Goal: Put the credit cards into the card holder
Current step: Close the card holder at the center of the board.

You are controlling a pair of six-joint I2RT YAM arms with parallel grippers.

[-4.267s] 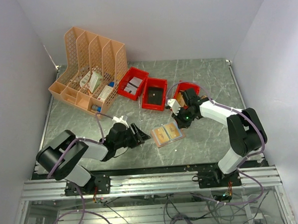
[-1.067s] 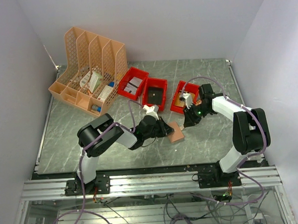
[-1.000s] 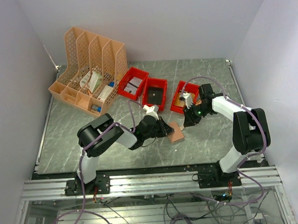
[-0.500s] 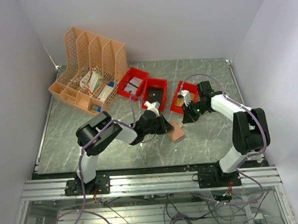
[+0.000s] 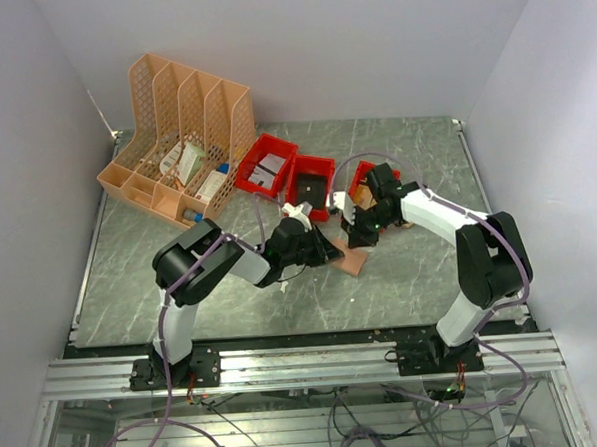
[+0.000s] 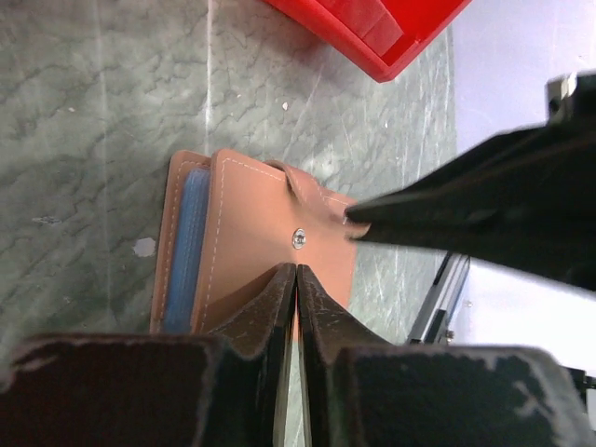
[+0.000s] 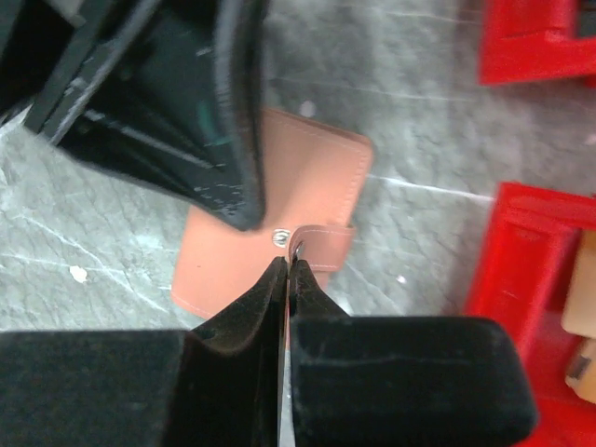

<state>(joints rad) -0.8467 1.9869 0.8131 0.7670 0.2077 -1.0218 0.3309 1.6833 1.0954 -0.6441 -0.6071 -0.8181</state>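
The salmon-pink card holder lies folded on the table between both arms. In the left wrist view a blue card edge shows inside the card holder. My left gripper is shut, its tips resting on the holder's face just below the snap button. My right gripper is shut too, its tips against the curled end of the closing strap beside the snap. From above, the left gripper and the right gripper meet over the holder.
Three red bins stand behind the holder: one at the left, one in the middle, one under the right arm. An orange lattice file rack fills the back left. A red bin wall is close to the right gripper.
The right gripper has stayed close to the holder and is shut. The left gripper stayed on the holder. Several seconds ago the holder lay open with cards showing.
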